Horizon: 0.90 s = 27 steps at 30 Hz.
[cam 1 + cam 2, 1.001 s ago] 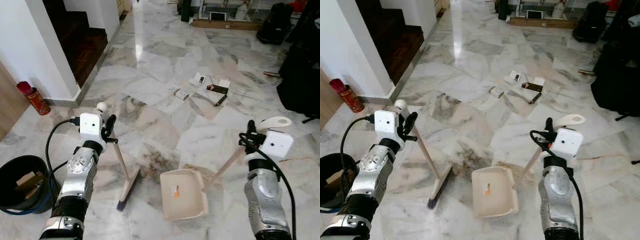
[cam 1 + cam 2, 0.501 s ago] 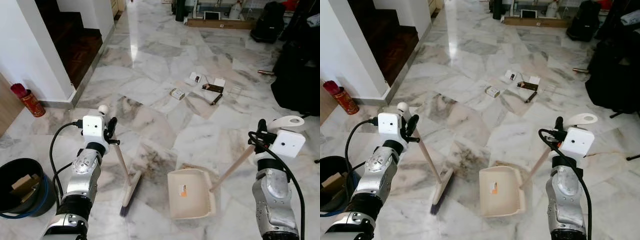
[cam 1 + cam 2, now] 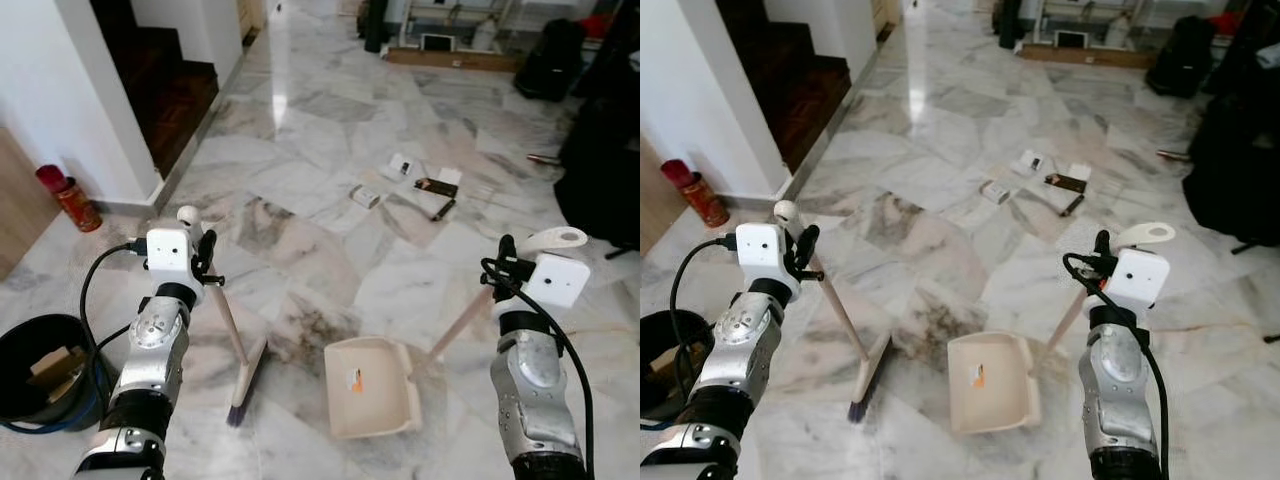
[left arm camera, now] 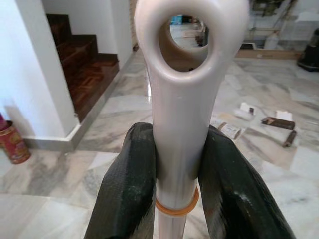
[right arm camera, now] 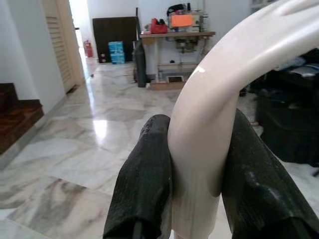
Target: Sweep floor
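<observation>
The broom [image 3: 238,355] stands tilted on the marble floor [image 3: 300,130], its bristles down at about seven o'clock from the middle of the scene, its pale handle rising up to the left gripper [image 4: 177,164], whose black fingers [image 4: 127,184] are clamped on the shaft just below the looped end. Just beside it at five o'clock lies the cream dustpan [image 3: 368,388], flat on the floor with its mouth facing the broom; an orange sticker sits inside it, its writing too small to read. The dustpan's long handle slants up to the right gripper [image 5: 197,179], fingers [image 5: 144,184] squeezed tight on the white grip. Ahead at one o'clock, scattered litter [image 3: 415,185] waits: small boxes, cards and a dark flat item, their labels illegible. Over at eight o'clock a black bucket [image 3: 25,340] with a blue rim holds pieces of cardboard. At ten o'clock a red can [image 3: 68,197] stands by the white wall, near the dark wooden stairs [image 3: 175,95]. Black bags [image 3: 600,150] loom at three o'clock.
</observation>
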Available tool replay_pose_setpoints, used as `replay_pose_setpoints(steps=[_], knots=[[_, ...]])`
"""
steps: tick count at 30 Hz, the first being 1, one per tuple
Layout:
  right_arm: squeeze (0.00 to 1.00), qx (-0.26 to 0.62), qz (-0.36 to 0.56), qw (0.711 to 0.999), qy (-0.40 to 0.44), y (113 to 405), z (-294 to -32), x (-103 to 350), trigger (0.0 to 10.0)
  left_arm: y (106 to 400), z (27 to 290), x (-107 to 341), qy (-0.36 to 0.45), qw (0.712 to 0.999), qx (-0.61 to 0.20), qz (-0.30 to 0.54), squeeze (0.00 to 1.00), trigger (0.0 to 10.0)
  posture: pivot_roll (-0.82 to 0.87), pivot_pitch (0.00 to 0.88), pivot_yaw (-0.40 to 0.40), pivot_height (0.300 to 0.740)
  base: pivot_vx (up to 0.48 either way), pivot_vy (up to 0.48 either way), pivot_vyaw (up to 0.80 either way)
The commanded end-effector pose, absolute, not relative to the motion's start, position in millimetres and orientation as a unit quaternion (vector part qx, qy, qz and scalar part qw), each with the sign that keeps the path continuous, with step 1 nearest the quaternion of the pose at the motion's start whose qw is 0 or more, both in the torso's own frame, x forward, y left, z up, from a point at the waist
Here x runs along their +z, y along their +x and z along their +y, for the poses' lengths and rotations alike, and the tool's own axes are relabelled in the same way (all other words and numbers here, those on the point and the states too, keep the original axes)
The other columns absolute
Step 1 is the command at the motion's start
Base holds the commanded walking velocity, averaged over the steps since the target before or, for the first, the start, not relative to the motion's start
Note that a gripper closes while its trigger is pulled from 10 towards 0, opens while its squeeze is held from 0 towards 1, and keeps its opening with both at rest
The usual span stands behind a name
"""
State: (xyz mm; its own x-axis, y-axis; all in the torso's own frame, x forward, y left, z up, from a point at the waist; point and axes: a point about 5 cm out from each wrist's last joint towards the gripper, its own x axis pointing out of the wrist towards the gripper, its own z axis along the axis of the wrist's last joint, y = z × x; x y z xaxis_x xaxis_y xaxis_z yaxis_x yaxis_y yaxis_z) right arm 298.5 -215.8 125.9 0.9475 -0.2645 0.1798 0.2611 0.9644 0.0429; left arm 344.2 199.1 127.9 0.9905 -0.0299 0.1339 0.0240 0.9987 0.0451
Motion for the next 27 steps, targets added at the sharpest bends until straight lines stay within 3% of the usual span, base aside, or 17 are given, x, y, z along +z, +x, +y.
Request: replay_pose_setpoints(steps=[1,15,27], knots=[[0.00,-0.137,-0.116,0.984,0.008,295.5,-220.0,134.5,10.0,349.0,196.1,140.2,0.028,0.995,-0.020,-0.095,0.00,10.0,0.04,0.060,-0.004,0.740,0.296,0.000,0.00],[0.00,-0.126,-0.112,0.986,0.012,302.6,-214.1,134.3,10.0,347.2,201.7,139.2,0.025,0.995,-0.010,-0.097,0.00,10.0,0.06,0.030,-0.017,0.740,0.301,0.000,0.00],[0.00,-0.143,-0.068,0.987,-0.010,291.3,-220.8,101.8,10.0,335.1,211.2,113.0,0.029,0.998,0.007,-0.060,0.00,10.0,0.07,0.056,-0.026,0.740,0.315,0.000,0.00]])
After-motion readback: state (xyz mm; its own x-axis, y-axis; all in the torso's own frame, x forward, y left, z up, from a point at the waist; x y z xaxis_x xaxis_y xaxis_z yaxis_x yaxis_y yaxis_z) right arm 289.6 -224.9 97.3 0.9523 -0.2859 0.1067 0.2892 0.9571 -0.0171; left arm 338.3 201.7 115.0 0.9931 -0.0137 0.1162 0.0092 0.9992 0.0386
